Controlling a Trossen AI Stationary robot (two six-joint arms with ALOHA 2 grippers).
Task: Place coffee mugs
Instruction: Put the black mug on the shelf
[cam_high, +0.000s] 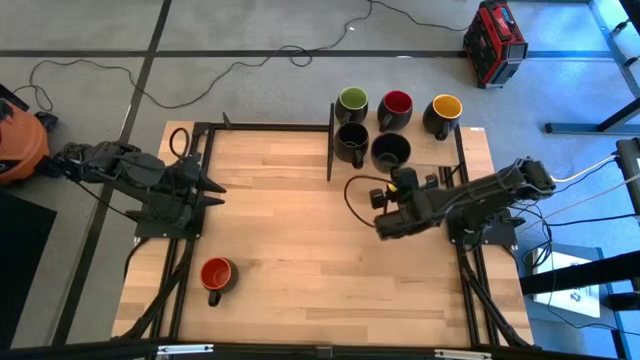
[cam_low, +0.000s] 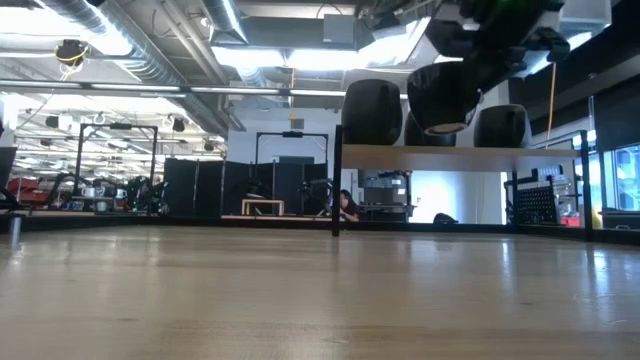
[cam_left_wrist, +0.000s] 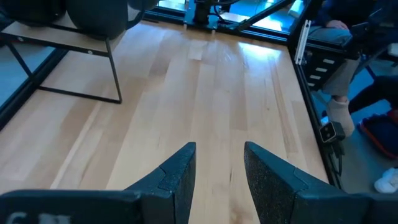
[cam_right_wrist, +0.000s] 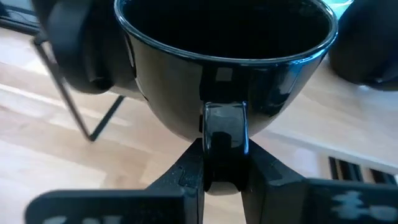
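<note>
The right gripper (cam_right_wrist: 224, 165) jaws pinch the handle of a glossy black ceramic mug (cam_right_wrist: 224, 68), held above the wooden surface (cam_high: 300, 220). The left gripper (cam_left_wrist: 217, 177), jaws apart and empty, waits at the surface's left edge.

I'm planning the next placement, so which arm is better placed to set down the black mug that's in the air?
The right. Its gripper is shut on the black mug by the handle, close to the shelf holding four other mugs. The left gripper waits open and empty at the table's left edge.

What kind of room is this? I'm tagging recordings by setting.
Probably an industrial lab or workshop: exposed ceiling ducts, metal racks behind the table, cables across a concrete floor.
</note>
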